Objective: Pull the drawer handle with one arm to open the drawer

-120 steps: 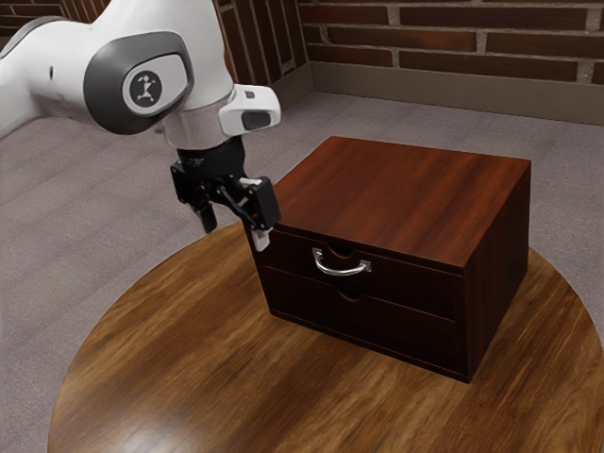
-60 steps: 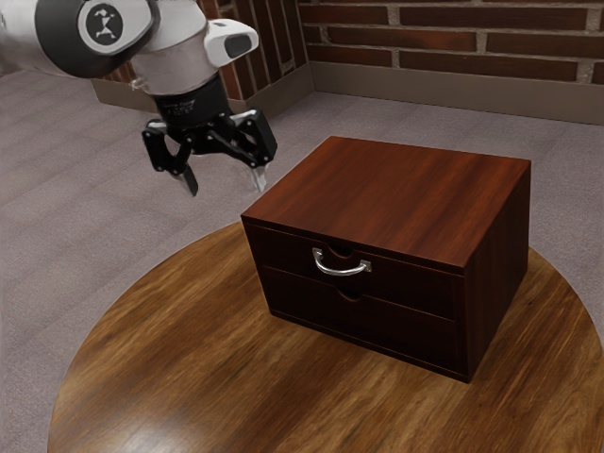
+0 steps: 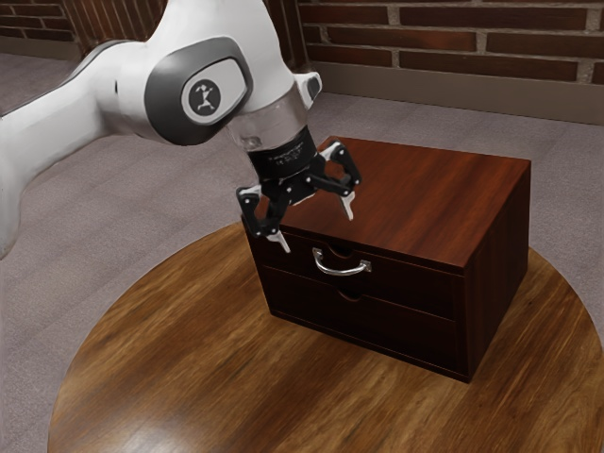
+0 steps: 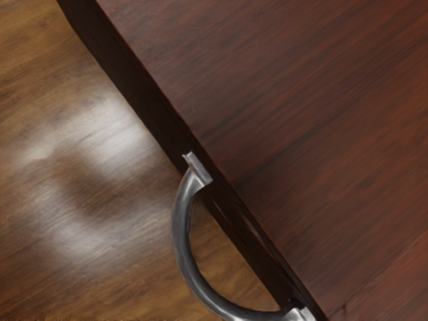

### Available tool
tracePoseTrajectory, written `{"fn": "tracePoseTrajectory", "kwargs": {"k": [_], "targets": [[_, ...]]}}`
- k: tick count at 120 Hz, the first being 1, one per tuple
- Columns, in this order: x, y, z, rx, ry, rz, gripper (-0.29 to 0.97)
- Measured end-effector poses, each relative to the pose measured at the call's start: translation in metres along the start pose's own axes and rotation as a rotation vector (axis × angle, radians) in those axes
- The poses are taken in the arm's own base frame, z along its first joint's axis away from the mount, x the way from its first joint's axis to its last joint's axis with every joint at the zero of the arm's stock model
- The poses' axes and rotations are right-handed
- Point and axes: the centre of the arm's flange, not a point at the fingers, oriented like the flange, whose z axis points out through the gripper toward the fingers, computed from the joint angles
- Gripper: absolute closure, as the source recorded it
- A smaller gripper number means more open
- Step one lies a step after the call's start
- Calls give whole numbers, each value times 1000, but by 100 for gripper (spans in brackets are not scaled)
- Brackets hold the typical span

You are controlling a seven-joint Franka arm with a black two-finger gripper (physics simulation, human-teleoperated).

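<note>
The box [image 3: 425,189] stands on the round table [image 3: 170,377], toward its far edge and the exterior view's right. The drawer [image 3: 406,280] is the top one in the box's front, and it looks shut. Its handle [image 3: 342,267] is a small curved bar of shiny metal. It is fixed at both ends and sticks out from the front, with a gap behind it. The gripper [image 3: 311,217] hangs just above the handle, over the box's top front edge. Its fingers are spread wide and hold nothing. I think the handle is hard and stiff and will not bend. It is smooth, though, so it may slip. The best place to hold looks like the middle of the curve, with one finger on each side of the bar. The drawer is wood and may be a bit heavy. A slow, straight pull toward the table's near edge should work best.
</note>
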Motion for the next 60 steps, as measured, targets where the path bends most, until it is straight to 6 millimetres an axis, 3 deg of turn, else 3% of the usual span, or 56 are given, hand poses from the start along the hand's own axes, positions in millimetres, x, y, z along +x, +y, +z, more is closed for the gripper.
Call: {"fn": "tracePoseTrajectory", "kwargs": {"k": [11, 20, 30, 42, 60], "targets": [[-7, 7, 17, -24, 5, -54, 0], [-16, 9, 17, -59, 16, -90, 0], [-30, -2, 11, -89, 22, -129, 0], [-43, -15, 19, -108, 23, -172, 0], [-35, -28, 22, -150, 38, -258, 0]]}}
